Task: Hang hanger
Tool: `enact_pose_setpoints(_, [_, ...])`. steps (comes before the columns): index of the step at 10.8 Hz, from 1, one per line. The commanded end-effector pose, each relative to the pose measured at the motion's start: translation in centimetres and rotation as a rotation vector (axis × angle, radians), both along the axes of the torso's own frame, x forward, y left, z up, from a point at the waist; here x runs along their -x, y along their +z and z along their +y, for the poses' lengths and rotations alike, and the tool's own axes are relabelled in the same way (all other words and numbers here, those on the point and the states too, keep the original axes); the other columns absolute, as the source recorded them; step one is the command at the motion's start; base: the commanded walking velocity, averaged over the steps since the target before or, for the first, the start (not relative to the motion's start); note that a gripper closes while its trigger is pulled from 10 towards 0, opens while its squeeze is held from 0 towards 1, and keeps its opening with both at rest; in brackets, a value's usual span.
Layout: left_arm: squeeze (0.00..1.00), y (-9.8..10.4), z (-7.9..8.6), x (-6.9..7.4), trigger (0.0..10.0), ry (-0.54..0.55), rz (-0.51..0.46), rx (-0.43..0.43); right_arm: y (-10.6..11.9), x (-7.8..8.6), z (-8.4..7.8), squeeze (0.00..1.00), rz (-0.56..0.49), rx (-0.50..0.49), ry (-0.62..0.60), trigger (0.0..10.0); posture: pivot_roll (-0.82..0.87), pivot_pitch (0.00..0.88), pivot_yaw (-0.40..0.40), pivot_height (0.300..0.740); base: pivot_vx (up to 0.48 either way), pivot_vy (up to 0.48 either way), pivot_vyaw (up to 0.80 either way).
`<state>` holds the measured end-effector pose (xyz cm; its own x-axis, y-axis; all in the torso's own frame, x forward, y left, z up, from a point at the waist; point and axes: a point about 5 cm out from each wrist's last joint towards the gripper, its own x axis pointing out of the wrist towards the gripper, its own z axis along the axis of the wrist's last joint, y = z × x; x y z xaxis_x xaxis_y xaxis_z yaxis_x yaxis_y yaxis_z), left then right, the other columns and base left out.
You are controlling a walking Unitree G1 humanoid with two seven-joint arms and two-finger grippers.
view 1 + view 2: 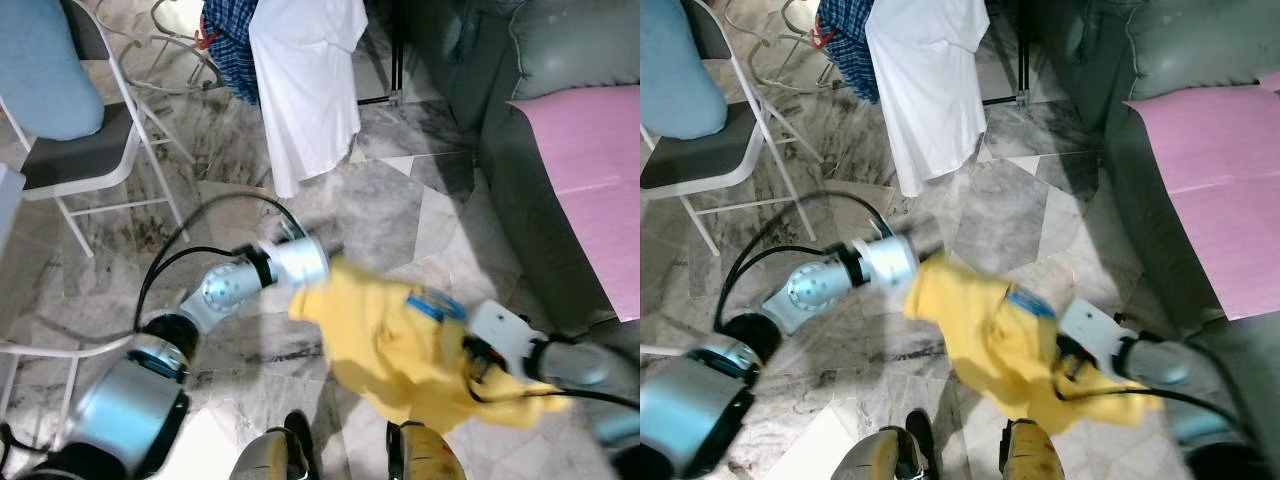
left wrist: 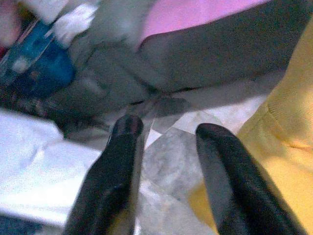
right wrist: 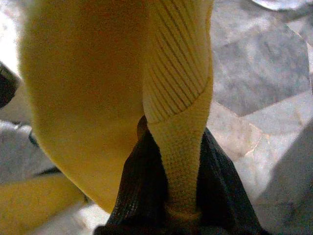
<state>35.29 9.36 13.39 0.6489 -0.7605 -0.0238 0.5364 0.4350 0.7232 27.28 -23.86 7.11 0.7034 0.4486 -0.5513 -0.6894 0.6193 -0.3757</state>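
Yellow garment (image 1: 400,340), soft and crumpled, ribbed at one edge, with part of a blue hanger showing; held low above the marble floor (image 1: 400,215), between the two arms. Right hand (image 3: 181,196) clamped on a rolled, ribbed fold of the garment, fingers pressed on either side. Left hand (image 2: 166,142) parted and empty, just beside the garment's edge, its fingers (image 2: 122,147) not touching the cloth. Beyond the garment, a white shirt (image 1: 305,90) and a blue checked cloth (image 1: 232,40) hanging. Left of the white shirt, a white folding chair (image 1: 90,150) with a blue cushion (image 1: 45,65). Right of the garment, a grey sofa (image 1: 530,200) under a pink sheet (image 1: 590,160).
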Motion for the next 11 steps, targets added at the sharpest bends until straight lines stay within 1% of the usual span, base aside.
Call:
enact_pose_setpoints(1, [1.00, -1.8, 1.6, 0.3, 10.0, 0.089, 0.104, 0.037, 0.1, -0.3, -0.2, 0.00, -0.043, -0.044, -0.090, 0.0, -0.29, 0.250, 0.160, 0.740, 0.000, 0.000, 0.00])
enact_pose_setpoints(2, [1.00, -3.5, 2.7, 0.4, 10.0, 0.269, 0.208, 0.191, -0.6, -0.6, -0.2, 0.00, -0.096, -0.119, -0.292, 0.0, -0.29, 0.247, 0.157, 0.740, 0.000, 0.000, 0.00])
enact_pose_setpoints(3, [1.00, -4.5, 3.7, 0.3, 10.0, 0.449, 0.260, 0.293, -0.6, -0.7, -0.3, 0.00, -0.133, -0.160, -0.417, 0.0, -0.30, 0.234, 0.147, 0.740, 0.000, 0.000, 0.00])
enact_pose_setpoints(4, [1.00, -5.4, 4.2, 0.4, 10.0, 0.547, 0.331, 0.381, -0.5, -0.8, -0.4, 0.00, -0.152, -0.216, -0.519, 0.0, -0.30, 0.227, 0.140, 0.740, 0.000, 0.000, 0.00])
enact_pose_setpoints(5, [1.00, -6.4, 4.7, 0.6, 10.0, 0.683, 0.414, 0.489, -0.7, -0.5, -0.5, 0.00, -0.148, -0.291, -0.624, 0.0, -0.30, 0.208, 0.127, 0.740, 0.000, 0.000, 0.00])
enact_pose_setpoints(6, [1.00, -6.7, 5.0, 0.7, 10.0, 0.726, 0.429, 0.525, -1.0, -0.2, -0.4, 0.00, -0.155, -0.302, -0.663, 0.0, -0.30, 0.194, 0.123, 0.740, 0.000, 0.000, 0.00])
enact_pose_setpoints(7, [1.00, -7.8, 5.3, 1.3, 10.0, 0.784, 0.474, 0.566, -2.0, 0.3, 0.2, 0.00, -0.146, -0.297, -0.693, 0.0, -0.31, 0.178, 0.121, 0.740, 0.000, 0.000, 0.00])
enact_pose_setpoints(8, [0.80, -8.4, 5.4, 1.7, 10.0, 0.813, 0.514, 0.595, -2.5, 0.5, 0.6, 0.00, -0.138, -0.293, -0.698, 4.2, -0.31, 0.157, 0.116, 0.740, 0.000, 0.000, 0.00])
enact_pose_setpoints(9, [0.00, -9.0, 5.1, 2.1, 10.0, 0.838, 0.545, 0.617, -2.7, 0.4, 1.3, 0.00, -0.131, -0.335, -0.718, 10.0, -0.31, 0.139, 0.111, 0.740, 0.000, 0.000, 0.00])
enact_pose_setpoints(10, [0.00, -8.8, 4.5, 2.0, 10.0, 0.819, 0.543, 0.636, -1.9, -0.2, 1.7, 0.00, -0.175, -0.385, -0.741, 10.0, -0.31, 0.128, 0.104, 0.740, 0.000, 0.000, 0.00])
enact_pose_setpoints(11, [0.00, -8.4, 4.0, 1.7, 10.0, 0.811, 0.541, 0.652, -1.3, -0.9, 2.4, 0.00, -0.204, -0.396, -0.729, 10.0, -0.31, 0.112, 0.091, 0.740, 0.000, 0.000, 0.00])
